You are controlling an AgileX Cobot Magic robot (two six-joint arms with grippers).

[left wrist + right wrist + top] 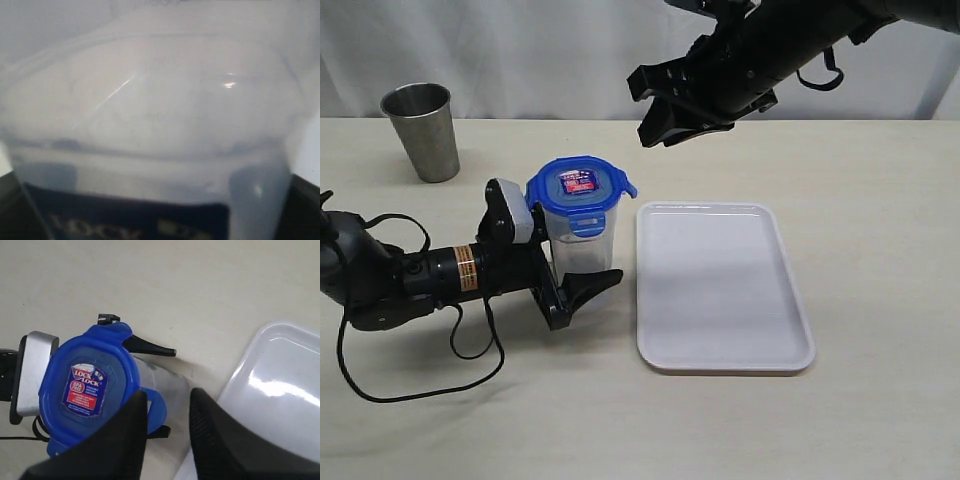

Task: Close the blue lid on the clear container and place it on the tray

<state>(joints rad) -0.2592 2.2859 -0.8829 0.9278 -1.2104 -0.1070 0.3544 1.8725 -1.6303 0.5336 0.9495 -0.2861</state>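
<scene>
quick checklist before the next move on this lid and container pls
1. Blue octagonal plastic lid seated on the tall clear plastic container: ok, it sits on top.
2. Lid flaps snapped down: not ok, one flap sticks out sideways toward the tray.
3. Left gripper holding the container: ok, jaws on either side of its body.
4. Right gripper free: ok, open, empty, raised above the table.
5. Flat white rectangular tray ready: ok, nothing lies on it, right beside the container.
6. Container upright: ok.
</scene>
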